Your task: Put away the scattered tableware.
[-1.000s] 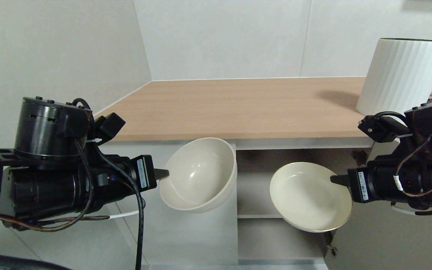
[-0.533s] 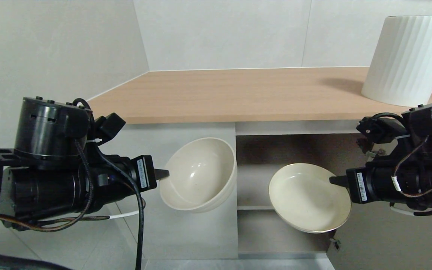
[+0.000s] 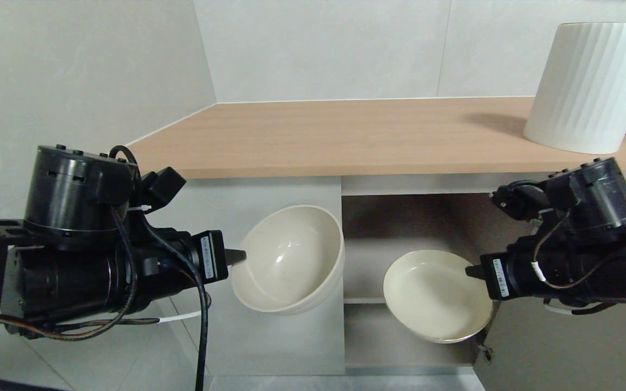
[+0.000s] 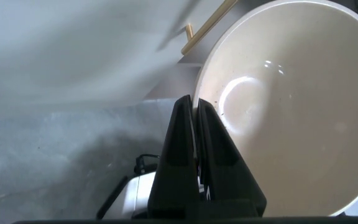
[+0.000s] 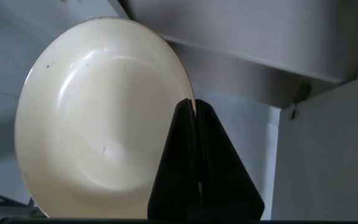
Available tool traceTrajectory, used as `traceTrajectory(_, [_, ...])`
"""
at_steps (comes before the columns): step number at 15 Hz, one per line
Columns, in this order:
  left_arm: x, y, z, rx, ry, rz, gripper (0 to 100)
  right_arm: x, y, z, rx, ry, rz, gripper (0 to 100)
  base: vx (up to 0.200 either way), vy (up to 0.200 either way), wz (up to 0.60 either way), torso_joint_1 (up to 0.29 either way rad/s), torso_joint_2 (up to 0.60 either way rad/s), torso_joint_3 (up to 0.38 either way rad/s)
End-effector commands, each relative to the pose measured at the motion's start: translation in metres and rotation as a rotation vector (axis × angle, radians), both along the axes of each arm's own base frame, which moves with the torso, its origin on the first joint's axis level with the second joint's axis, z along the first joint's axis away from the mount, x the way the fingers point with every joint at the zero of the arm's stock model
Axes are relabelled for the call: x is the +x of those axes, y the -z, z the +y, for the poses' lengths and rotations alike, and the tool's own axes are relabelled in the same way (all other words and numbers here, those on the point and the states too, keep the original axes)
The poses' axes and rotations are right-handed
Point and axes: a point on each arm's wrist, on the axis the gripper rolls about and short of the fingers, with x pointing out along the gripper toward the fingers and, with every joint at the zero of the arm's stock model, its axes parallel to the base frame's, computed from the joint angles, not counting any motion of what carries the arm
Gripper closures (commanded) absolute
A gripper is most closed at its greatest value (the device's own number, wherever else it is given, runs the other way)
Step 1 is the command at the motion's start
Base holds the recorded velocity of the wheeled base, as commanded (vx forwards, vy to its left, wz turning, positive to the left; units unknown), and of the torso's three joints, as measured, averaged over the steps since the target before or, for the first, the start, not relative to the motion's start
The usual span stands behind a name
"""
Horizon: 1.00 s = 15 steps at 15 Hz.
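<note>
**Two thin rim grips in front of a narrow opening**

The left gripper [image 3: 235,255] is pinched tight on the rim of a deep, cream-coloured ceramic bowl [image 3: 286,260]. It holds the bowl in the air, tipped on its side, in front of the closed white cabinet panel [image 3: 210,201] below the wooden countertop [image 3: 345,136]. The right gripper [image 3: 473,270] is likewise clamped on the edge of a shallow, cream-coloured round plate [image 3: 432,293], which hangs tilted at the mouth of the open cabinet compartment [image 3: 367,228], about level with its inner shelf [image 3: 362,300]. The plate may already be partly inside the opening, but the head view does not settle that.

The main risk is the grip. Each piece hangs from a small bite on its rim, with most of its weight out beyond the fingers. A jolt or a quick wrist turn could make it swing or slip free, and a fall to the floor would likely break it.

The second risk is clearance. The bowl's side is near the panel's edge, so a careless sideways swing could knock it there or against the plate. The plate could catch the shelf's front edge or the hinge [image 3: 484,353] on the open door on its way in.

If either piece is let go while it is tilted, it would probably rock or slide off the shelf.
</note>
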Motion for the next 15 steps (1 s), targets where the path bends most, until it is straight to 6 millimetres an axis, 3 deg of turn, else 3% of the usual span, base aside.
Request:
traceTrajectory(1, [0.001, 0.001, 0.0, 0.001, 0.0, 0.005, 100, 0.027, 0.038, 0.015, -0.044, 0.006, 0.092, 100, 0.0, 0.0, 0.0, 0.0, 0.0, 0.0])
traceTrajectory(4, [0.002, 0.003, -0.001, 0.003, 0.0, 0.009, 100, 0.062, 0.096, 0.023, -0.081, 0.053, 0.169, 100, 0.0, 0.0, 0.0, 0.0, 0.0, 0.0])
traceTrajectory(6, [0.002, 0.004, -0.001, 0.005, 0.0, 0.013, 100, 0.081, 0.119, 0.021, -0.062, 0.096, 0.164, 100, 0.0, 0.0, 0.0, 0.0, 0.0, 0.0])
traceTrajectory(12, [0.003, 0.005, -0.002, 0.008, 0.0, 0.017, 100, 0.121, 0.173, 0.007, 0.013, 0.217, 0.118, 100, 0.0, 0.0, 0.0, 0.0, 0.0, 0.0])
traceTrajectory(15, [0.003, 0.005, -0.002, 0.008, 0.002, 0.018, 100, 0.14, 0.187, 0.002, 0.038, 0.289, 0.112, 100, 0.0, 0.0, 0.0, 0.0, 0.0, 0.0])
